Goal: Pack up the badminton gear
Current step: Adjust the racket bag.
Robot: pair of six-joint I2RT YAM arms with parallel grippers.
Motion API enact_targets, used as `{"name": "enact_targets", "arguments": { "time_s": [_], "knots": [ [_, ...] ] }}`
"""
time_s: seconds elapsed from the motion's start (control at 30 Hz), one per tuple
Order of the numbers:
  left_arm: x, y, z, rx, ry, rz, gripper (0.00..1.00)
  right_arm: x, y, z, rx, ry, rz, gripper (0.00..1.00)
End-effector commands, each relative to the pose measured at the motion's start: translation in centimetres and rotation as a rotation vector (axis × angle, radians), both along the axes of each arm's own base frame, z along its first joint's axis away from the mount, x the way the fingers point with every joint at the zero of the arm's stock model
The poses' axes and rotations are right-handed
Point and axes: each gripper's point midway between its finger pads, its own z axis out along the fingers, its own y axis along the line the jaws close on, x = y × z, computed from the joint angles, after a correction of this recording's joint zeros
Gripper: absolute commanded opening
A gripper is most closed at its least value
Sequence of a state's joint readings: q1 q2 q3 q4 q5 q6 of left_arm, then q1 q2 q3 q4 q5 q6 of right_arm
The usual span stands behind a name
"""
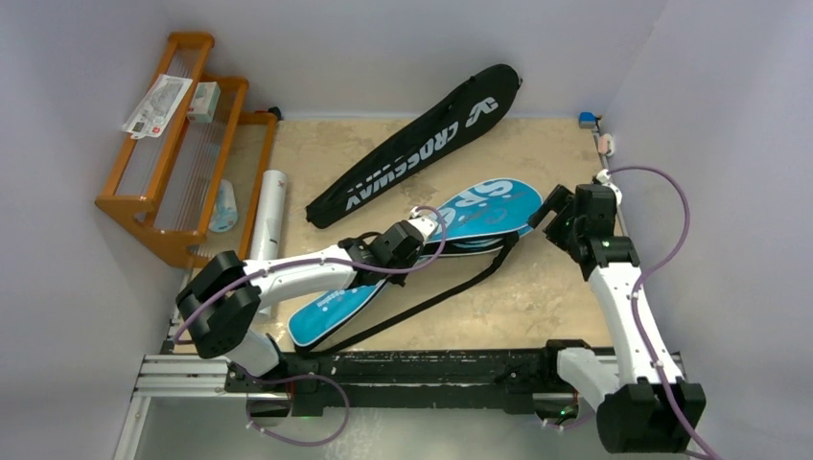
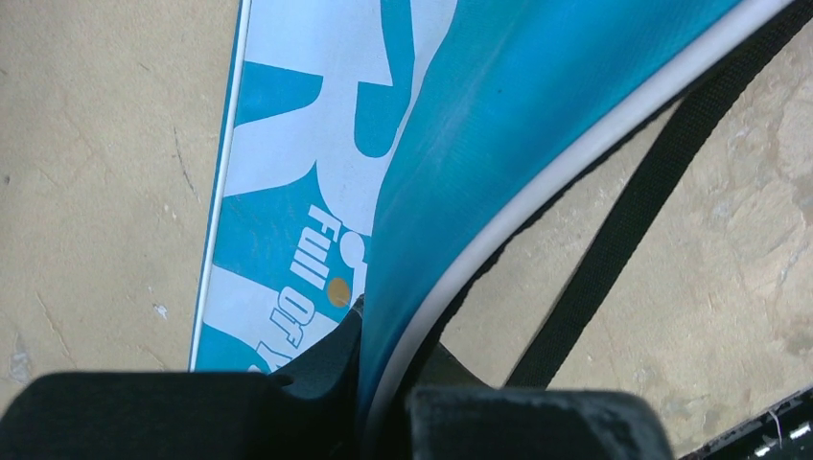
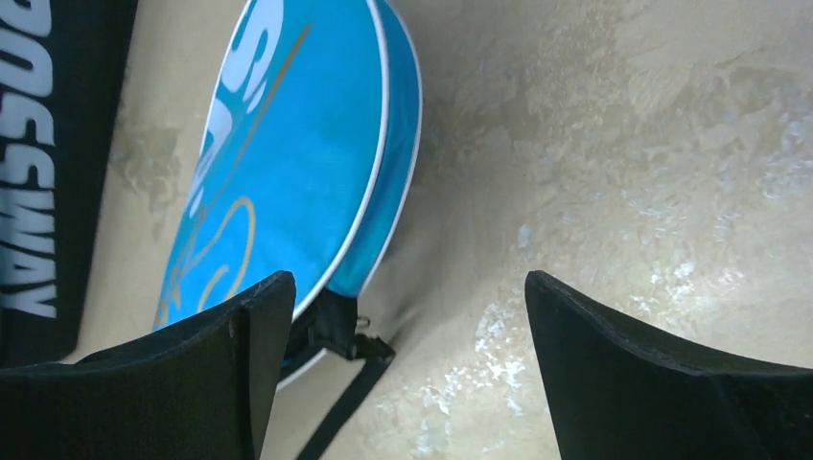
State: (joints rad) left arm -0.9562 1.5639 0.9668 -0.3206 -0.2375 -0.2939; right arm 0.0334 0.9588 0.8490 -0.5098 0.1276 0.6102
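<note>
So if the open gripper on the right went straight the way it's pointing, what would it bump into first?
Probably the bare table. The right gripper points down just beside the blue cover, whose edge sits by one finger, so it might clip that.

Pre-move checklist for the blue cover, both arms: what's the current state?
1. Left gripper shut on blue cover edge: ok.
2. Right gripper open, holding nothing: ok.
3. Black strap clear of right gripper: cannot tell, its clip lies close by one finger.
4. Black cover apart from blue cover: ok.
5. Blue cover zipped shut: cannot tell.
</note>
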Motion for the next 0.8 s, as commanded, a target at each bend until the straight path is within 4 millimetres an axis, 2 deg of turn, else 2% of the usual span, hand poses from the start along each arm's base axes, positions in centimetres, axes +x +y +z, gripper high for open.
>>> {"name": "enact_targets", "arguments": {
  "time_s": [0.0, 0.23, 0.5, 0.6, 0.77],
  "knots": [
    [-0.1, -1.2, 2.6, -0.111, -0.036, -0.028, 0.00, 3.1, 0.7, 1.7, 0.170, -0.057, -0.036, 0.90],
    [-1.1, -1.7, 3.4, -0.143, -0.042, -0.078, 0.00, 6.1, 2.4, 1.2, 0.328, -0.062, 0.003, 0.74],
    [-1.3, -2.0, 3.7, -0.156, -0.052, -0.102, 0.00, 6.0, 1.3, 1.2, 0.298, -0.057, -0.022, 0.51],
    [-1.3, -2.2, 4.1, -0.165, -0.059, -0.107, 0.00, 5.6, 1.0, 0.9, 0.287, -0.045, -0.023, 0.50],
    [-1.4, -2.4, 4.8, -0.189, -0.071, -0.116, 0.00, 5.4, 0.6, -0.2, 0.279, -0.018, -0.031, 0.55]
  ]
}}
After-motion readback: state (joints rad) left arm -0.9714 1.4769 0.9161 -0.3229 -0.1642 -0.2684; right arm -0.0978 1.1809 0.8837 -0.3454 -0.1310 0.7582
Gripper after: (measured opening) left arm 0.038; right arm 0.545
